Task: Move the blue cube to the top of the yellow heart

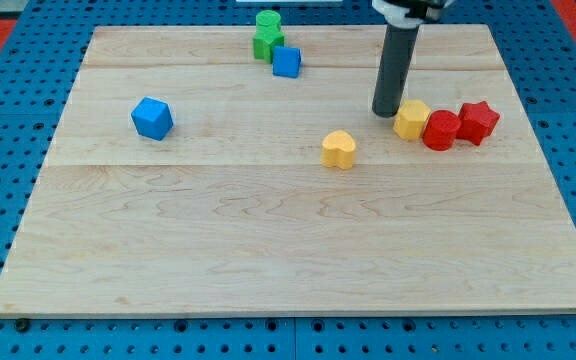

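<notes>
A blue cube (287, 62) sits near the view's top, just right of and below two green blocks. The yellow heart (339, 149) lies near the board's middle, below and right of the cube. My tip (385, 112) rests on the board right of and above the heart, touching or nearly touching the left side of a yellow block (411, 119). The cube is well to the tip's left and a little higher in the view.
A green cylinder (268, 20) and a green block (266, 43) stand by the cube at the view's top. A blue cube-shaped block (152, 118) lies at the left. A red block (441, 130) and a red star (478, 122) sit right of the yellow block.
</notes>
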